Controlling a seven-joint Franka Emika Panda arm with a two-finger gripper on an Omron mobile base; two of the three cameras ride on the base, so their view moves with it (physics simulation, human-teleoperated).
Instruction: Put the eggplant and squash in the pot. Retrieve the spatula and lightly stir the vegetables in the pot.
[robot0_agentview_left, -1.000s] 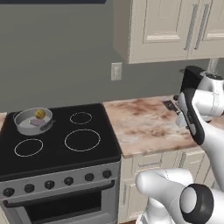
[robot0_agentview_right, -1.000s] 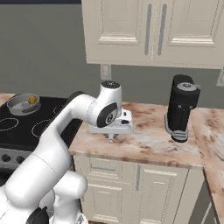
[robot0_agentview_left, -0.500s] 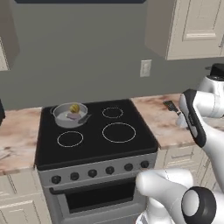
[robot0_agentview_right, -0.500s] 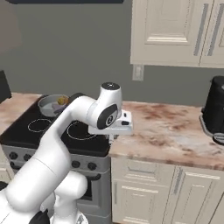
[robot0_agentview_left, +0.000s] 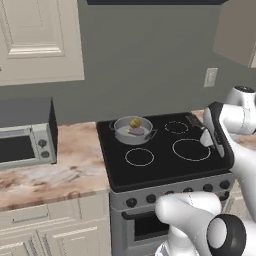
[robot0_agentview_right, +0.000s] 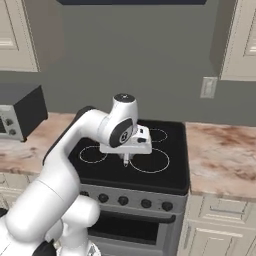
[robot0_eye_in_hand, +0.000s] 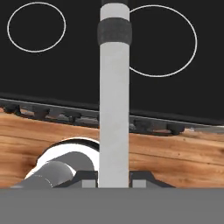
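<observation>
Left base view: my pincer (robot0_agentview_left: 203, 135) is clamped shut on the spatula (robot0_eye_in_hand: 114, 94), held above the right side of the black stove (robot0_agentview_left: 165, 155).
Hand view, looking along my pincer, shows the spatula's pale handle with a dark band running straight up between my fingertips (robot0_eye_in_hand: 89, 178). On the stove's back left burner sits the grey pot (robot0_agentview_left: 132, 130), with the yellow-green squash (robot0_agentview_left: 135, 122) and the dull purple eggplant (robot0_agentview_left: 136, 132) inside it. A microwave (robot0_agentview_left: 26, 132) stands on the marbled surface (robot0_agentview_left: 60, 170) to the left.
</observation>
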